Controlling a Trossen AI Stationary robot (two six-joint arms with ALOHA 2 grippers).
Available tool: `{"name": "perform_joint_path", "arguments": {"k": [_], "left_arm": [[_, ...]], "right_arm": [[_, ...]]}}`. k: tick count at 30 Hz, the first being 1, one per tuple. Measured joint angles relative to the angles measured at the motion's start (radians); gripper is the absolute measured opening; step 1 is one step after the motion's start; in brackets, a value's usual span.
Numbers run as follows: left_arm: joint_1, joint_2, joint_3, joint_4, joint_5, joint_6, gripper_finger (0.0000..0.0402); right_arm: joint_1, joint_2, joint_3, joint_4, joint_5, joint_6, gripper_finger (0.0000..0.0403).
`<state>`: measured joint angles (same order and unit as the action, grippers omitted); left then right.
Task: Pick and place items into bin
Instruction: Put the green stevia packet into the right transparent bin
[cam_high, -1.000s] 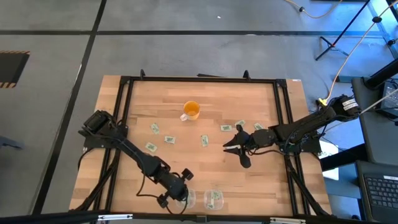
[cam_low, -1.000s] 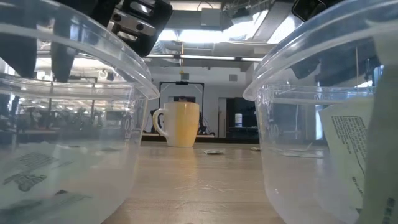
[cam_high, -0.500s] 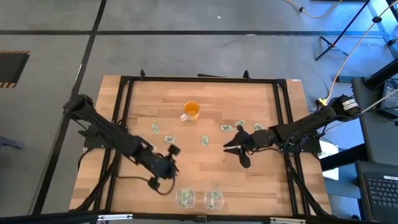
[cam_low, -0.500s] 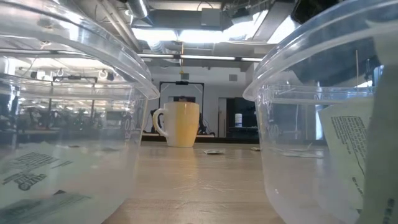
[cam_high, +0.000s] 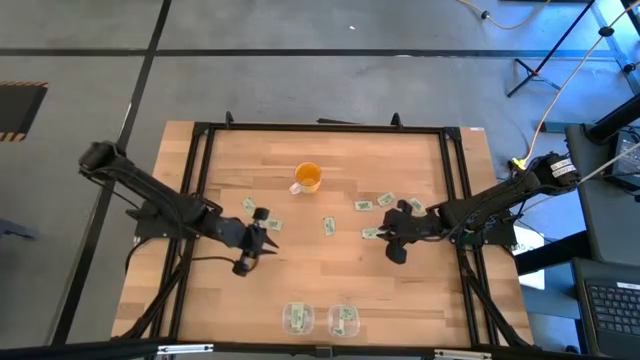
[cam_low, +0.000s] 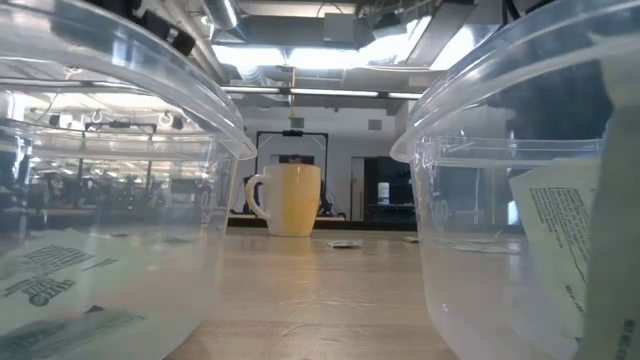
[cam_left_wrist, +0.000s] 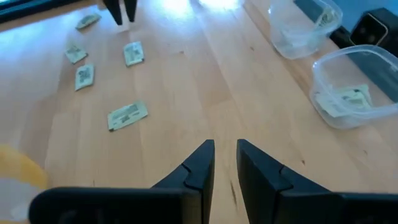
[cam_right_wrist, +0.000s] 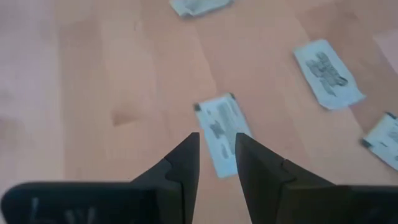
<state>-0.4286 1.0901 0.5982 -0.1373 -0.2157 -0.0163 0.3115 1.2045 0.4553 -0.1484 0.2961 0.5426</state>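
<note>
Several pale green packets lie flat on the wooden table: one (cam_high: 328, 226) at mid-table, others (cam_high: 386, 200) toward the right and some (cam_high: 248, 205) at the left. My right gripper (cam_high: 385, 235) tips down over a packet (cam_right_wrist: 219, 127), open by a narrow gap, its fingers on either side of the packet's near end; I cannot tell whether they touch it. My left gripper (cam_high: 268, 236) hangs above the table's left half, pointing right, open by a narrow gap with nothing between its fingers (cam_left_wrist: 199, 168). Two clear bins (cam_high: 297, 318) (cam_high: 343, 318) at the near edge each hold packets (cam_left_wrist: 342, 99).
An orange cup (cam_high: 307, 177) stands upright at the far middle of the table. The black frame rail (cam_high: 320, 128) runs around the tabletop. Bare wood lies between the bins and the packets. In the low view the bins' walls (cam_low: 110, 200) fill the foreground.
My left gripper has left the left bin at the near edge, rising and going toward the table's far left, and has turned about. My right gripper has tipped further down over the packet below it, coming lower and drawing back to the right.
</note>
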Motion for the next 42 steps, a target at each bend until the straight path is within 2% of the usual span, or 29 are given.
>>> {"name": "perform_joint_path", "arguments": {"k": [7,16,23,36,42], "left_arm": [[0.029,-0.103,-0.169,0.174,0.0,0.002,0.0064],[0.053,-0.187,-0.309,0.356,0.0,0.003,0.0065],[0.058,-0.195,-0.317,0.369,-0.003,0.013,0.0062],[0.058,-0.195,-0.317,0.366,-0.003,0.022,0.0061],[0.058,-0.195,-0.317,0.366,-0.003,0.021,0.0063]], "right_arm": [[0.0,0.027,0.0,-0.008,0.01,-0.024,0.0106],[0.0,0.204,0.0,0.048,0.01,0.012,0.0106],[0.0,0.277,0.005,0.082,0.032,0.051,0.0102],[-0.001,0.288,0.004,0.089,0.03,0.051,0.0009],[-0.001,0.281,-0.001,0.14,0.023,0.054,0.0003]]}}
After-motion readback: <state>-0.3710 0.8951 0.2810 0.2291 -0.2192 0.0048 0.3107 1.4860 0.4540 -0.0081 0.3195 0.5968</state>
